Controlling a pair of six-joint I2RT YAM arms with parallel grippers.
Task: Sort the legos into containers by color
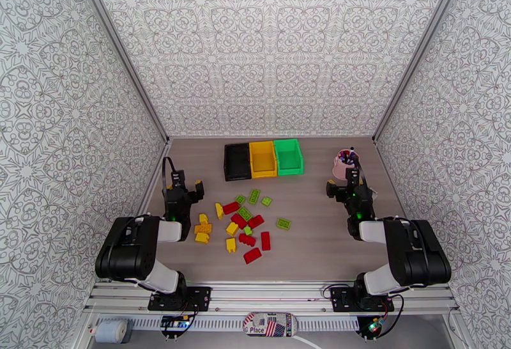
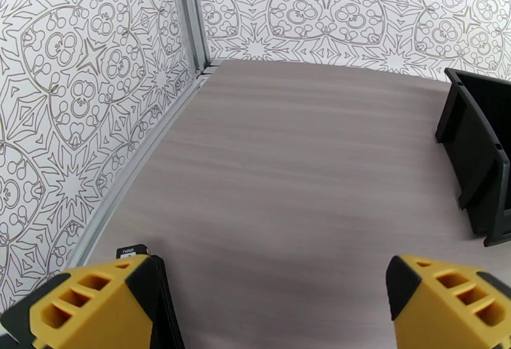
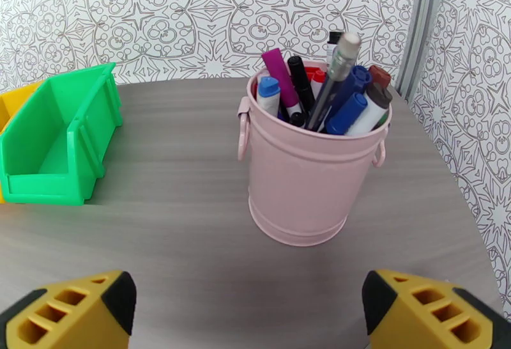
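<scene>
Nearest the arm bases, the legos (image 1: 239, 220), red, yellow and light green, lie scattered on the grey surface (image 1: 306, 248) between the two arms. Just left of them the left pincer (image 1: 185, 185) hangs wide, holding nothing. The right pincer (image 1: 343, 185) is equally wide and empty, near a pink cup (image 3: 306, 178) of pens. Farther back, the black bin (image 1: 237, 161), yellow bin (image 1: 262, 158) and green bin (image 1: 288, 156) stand side by side.

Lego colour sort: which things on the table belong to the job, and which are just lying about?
Job:
- legos, red, yellow and green, loose mid-table
- black bin, yellow bin, green bin, in a row behind them

Lying about:
- pink cup holding pens, right of the bins and apart from them
</scene>
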